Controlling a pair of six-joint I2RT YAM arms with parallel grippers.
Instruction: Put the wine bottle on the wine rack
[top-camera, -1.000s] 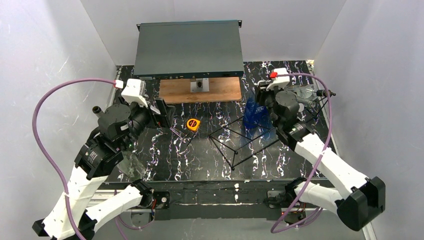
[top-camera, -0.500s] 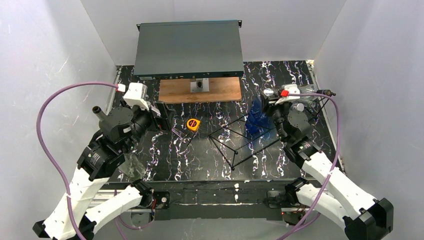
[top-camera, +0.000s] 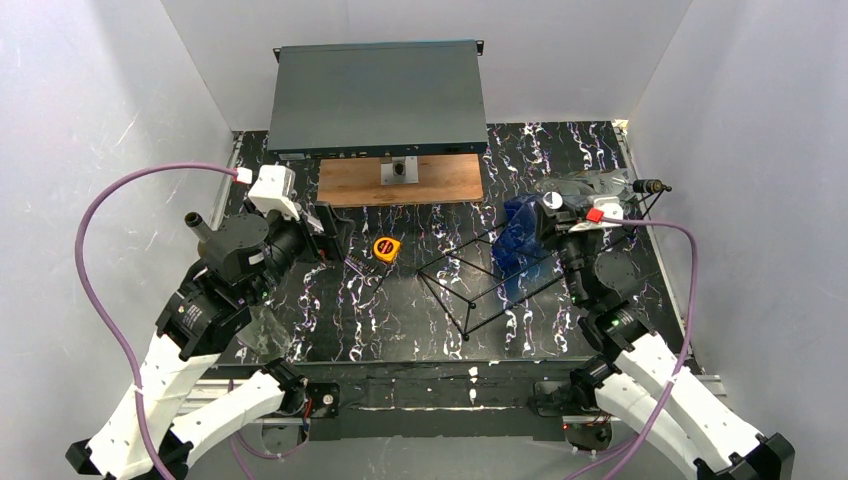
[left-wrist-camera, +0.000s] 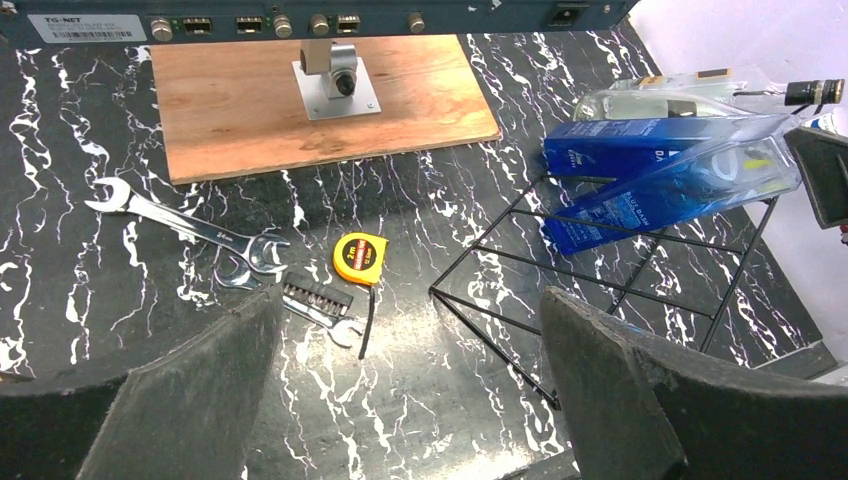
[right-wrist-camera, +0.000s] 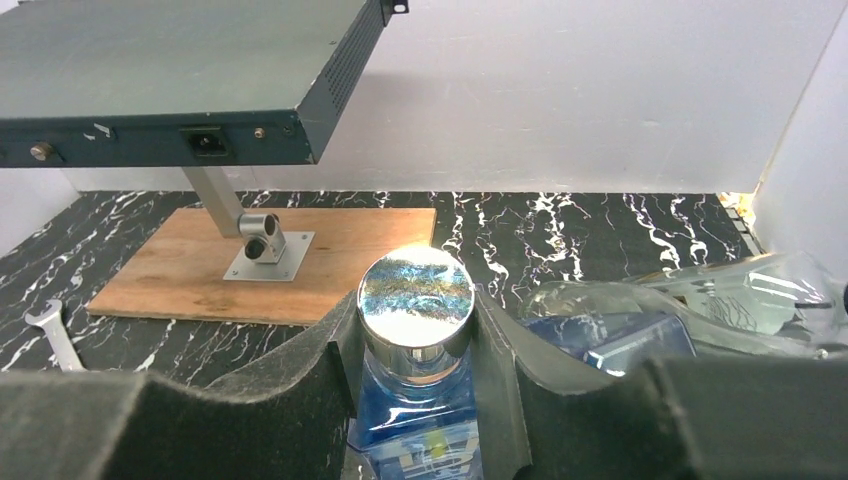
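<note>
Wine bottle (top-camera: 518, 238), clenched at its neck by the right pincer (right-wrist-camera: 415, 335), points toward 8 o'clock, seemingly touching the 2 o'clock end of the wine rack (top-camera: 480, 283); left pincer (left-wrist-camera: 410, 330) released, well apart.

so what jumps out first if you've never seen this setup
First is the bright blue bottle right of the table's middle. It lies tilted over the far end of the black wire rack, and the right gripper is clamped on its neck just under the silver cap. Next come the big dark grey equipment box, raised over a wooden board at the back, and a small yellow tape measure near the centre.
</note>
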